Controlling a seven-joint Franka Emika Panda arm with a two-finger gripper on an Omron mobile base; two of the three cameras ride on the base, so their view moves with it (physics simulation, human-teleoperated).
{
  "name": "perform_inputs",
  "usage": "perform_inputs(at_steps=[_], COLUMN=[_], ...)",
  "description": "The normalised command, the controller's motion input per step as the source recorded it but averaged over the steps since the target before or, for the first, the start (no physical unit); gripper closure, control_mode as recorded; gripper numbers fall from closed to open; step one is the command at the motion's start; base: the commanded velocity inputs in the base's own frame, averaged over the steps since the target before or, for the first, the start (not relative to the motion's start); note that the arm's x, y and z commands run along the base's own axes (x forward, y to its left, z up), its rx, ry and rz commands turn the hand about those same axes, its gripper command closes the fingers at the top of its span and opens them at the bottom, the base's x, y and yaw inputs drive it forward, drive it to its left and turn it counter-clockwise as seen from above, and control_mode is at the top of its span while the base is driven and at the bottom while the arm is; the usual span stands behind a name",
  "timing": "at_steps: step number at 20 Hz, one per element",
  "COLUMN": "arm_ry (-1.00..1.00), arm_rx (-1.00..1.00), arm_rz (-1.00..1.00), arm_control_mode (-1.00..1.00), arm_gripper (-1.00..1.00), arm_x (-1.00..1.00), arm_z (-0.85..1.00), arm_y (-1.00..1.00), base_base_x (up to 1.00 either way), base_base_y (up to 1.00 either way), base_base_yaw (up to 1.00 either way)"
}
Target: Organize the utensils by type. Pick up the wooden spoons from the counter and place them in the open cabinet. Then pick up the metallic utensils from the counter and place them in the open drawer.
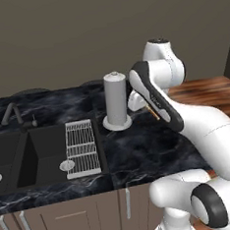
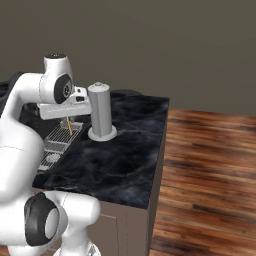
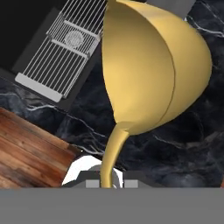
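The metallic utensil point(image 3: 148, 70) is hanging in the air over the counter point(image 1: 149, 148), and the gripper point(image 3: 107, 183) is clamping its thin golden handle between both fingers, jaws drawn in almost fully because the stem is so slim. In the hand view the bright yellow round head is pointing away from the fingers, so the grip is sitting at the far end of the handle. That looks deliberate to me: the head is going first and will be reaching the storage place before the hand does.

Far to the gripper's left, the dark faucet point(image 1: 12, 115) is standing at the back of the sink point(image 1: 22, 154). Closer in, but also to the left and lower than the gripper, the wire rack point(image 1: 82, 148) is lying along the sink's edge. Just beside the gripper on its left, the grey cylinder point(image 1: 116, 99) is standing upright on its round foot. The utensil is hanging near it but apart from it, high enough, I judge, to be swinging past without knocking it.

Below the gripper the black marble top is lying bare. To the gripper's right the counter is ending and the wooden floor point(image 2: 210, 160) is beginning.

As I read it, the pick-up of this piece is done and the carry toward the open drawer is the step in hand. The thin stem could be twisting in so narrow a grip.
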Motion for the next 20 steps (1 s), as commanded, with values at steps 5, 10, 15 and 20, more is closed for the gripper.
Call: perform_inputs(at_steps=[5, 10, 15, 20], arm_ry=[-0.19, -0.21, -0.11, -0.08], arm_rx=[-0.01, 0.00, 0.00, -0.01], arm_rz=[0.01, 0.04, 0.06, 0.02], arm_control_mode=[-1.00, -1.00, -1.00, -1.00], arm_gripper=[1.00, 1.00, 1.00, 1.00], arm_x=[-0.62, -0.53, -0.38, -0.42], arm_z=[0.13, 0.07, 0.10, 0.11], arm_y=[-0.38, -0.38, -0.22, -0.13], base_base_x=[0.00, 0.00, 0.00, 0.00], base_base_y=[0.00, 0.00, 0.00, 0.00], base_base_yaw=[0.00, 0.00, 0.00, 0.00])
